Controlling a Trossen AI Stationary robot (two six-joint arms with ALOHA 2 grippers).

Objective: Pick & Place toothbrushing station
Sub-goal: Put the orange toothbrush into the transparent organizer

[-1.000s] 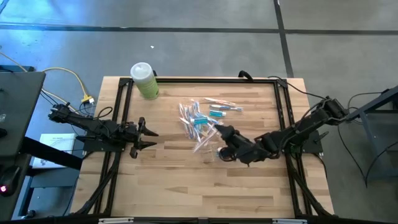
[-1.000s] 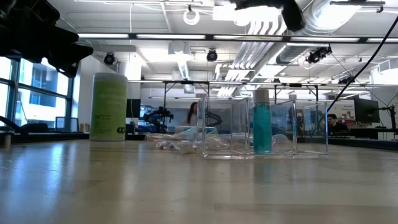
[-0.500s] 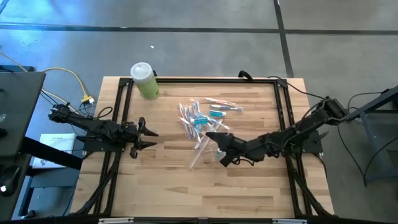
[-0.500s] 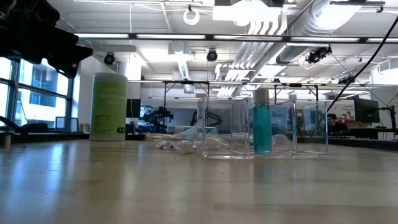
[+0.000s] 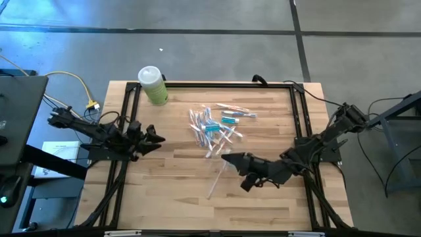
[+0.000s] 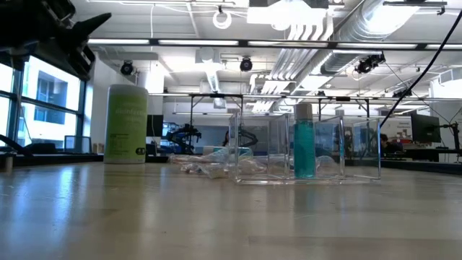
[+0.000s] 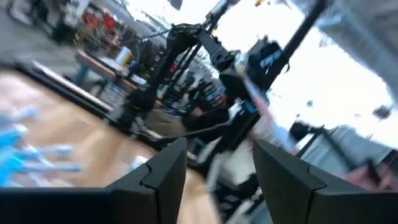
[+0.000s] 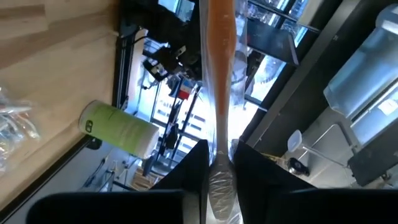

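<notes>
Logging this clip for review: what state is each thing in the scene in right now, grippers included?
Right gripper: shut on a wrapped stick, lifted above the table.
Wrapped stick: clear wrap, orange part, clamped between the right fingers.
Left gripper: open, empty, at the table's left edge.
Pile of sticks: lying loose on the table.
Clear holder: upright, a teal piece standing inside.
Green bottle: upright, white cap on.

Left end effector (image 5: 156, 139) open at table edge; right end effector (image 5: 227, 158) clamped mid-table.
</notes>
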